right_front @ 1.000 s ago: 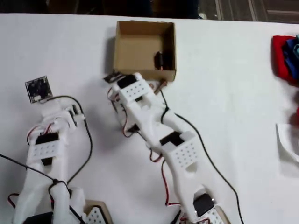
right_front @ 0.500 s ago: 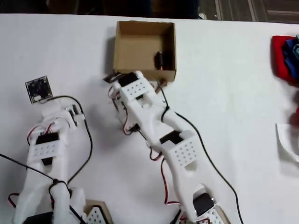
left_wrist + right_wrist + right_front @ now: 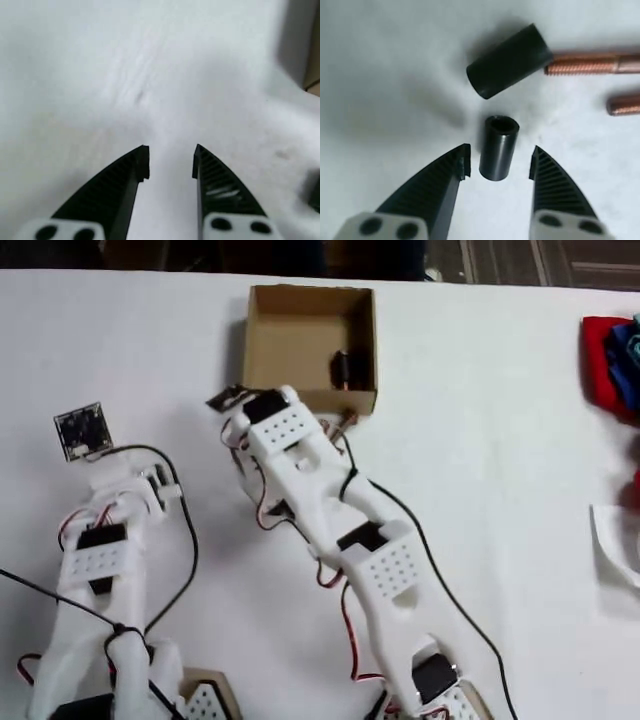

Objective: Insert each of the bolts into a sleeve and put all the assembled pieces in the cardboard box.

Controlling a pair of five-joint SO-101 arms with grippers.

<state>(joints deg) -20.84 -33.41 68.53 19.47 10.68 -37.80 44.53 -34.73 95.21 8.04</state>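
Sleeve-pickup step. Cardboard box [image 3: 310, 340]: one assembled piece [image 3: 341, 368] inside. Just before box, right gripper [image 3: 498, 161] wide open, empty, straddling upright sleeve [image 3: 500, 137]. Nearby, lying sleeve [image 3: 509, 61], two copper bolts [image 3: 592, 62]. Well left of box, left gripper [image 3: 170, 162] part-open, empty. Next: close squarely, lift.

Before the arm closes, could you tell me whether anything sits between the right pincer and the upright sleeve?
Nothing visible does. The upright sleeve stands inside the open right pincer, with bare table on either side. The lying sleeve and two bolts rest beyond it.
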